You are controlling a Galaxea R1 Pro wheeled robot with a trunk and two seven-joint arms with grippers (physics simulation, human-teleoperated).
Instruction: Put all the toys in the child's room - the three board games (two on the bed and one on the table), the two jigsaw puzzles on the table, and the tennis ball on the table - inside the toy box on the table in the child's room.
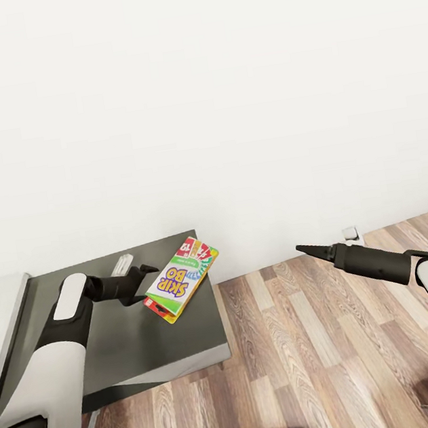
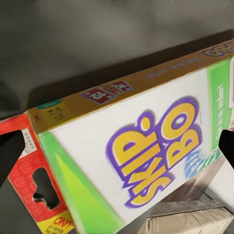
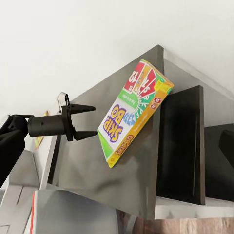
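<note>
A Skip-Bo board game box (image 1: 181, 278), white, green and yellow with purple letters, sits tilted over the right corner of a dark grey surface (image 1: 124, 344). My left gripper (image 1: 146, 284) is open right at the box's near short end. In the right wrist view the left gripper (image 3: 96, 119) has its tips apart beside the box (image 3: 131, 112), not around it. The box face (image 2: 146, 151) spreads between the dark fingertips (image 2: 9, 151) in the left wrist view. My right gripper (image 1: 303, 249) hovers open over the wood floor, holding nothing. The toy box and the other toys are out of view, except part of another colourful game box behind my left gripper.
A blank white wall (image 1: 225, 102) stands close behind. Wood floor (image 1: 316, 349) lies to the right of the grey surface. A pale slab (image 1: 4, 321) borders the surface on the left. A small clear object (image 1: 122, 264) lies near the far edge, and a wall socket (image 1: 350, 232) sits low.
</note>
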